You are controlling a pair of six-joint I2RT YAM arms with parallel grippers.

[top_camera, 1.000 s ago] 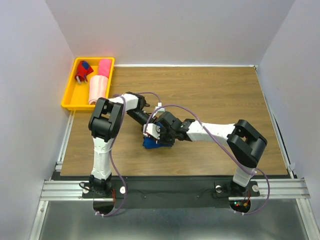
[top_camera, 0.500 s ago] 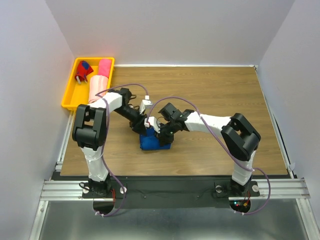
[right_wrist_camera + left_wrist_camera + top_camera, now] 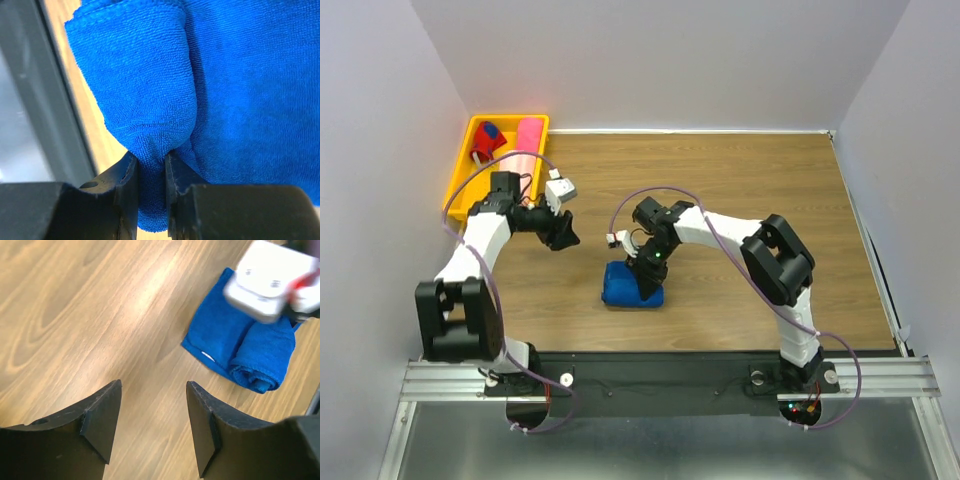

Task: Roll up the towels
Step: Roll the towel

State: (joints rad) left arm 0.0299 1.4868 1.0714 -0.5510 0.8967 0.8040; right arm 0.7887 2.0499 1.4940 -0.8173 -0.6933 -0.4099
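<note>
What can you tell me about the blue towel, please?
The blue towel is fuzzy, terry-like cloth lying on the wooden table toward the near edge. It is partly rolled: a thick roll along one side, a flat flap with a small white tag beside it. The right gripper pinches a fold of it.

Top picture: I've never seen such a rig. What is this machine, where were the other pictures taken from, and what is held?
Two robot arms stand at the near edge of a table, seen from above. The other pictures come from a camera on each wrist, looking past that arm's jaws. The right arm has its jaws pinched on a fold of the partly rolled blue towel. The left arm hangs over bare wood, jaws open and empty. A yellow tray holds pink towels.
</note>
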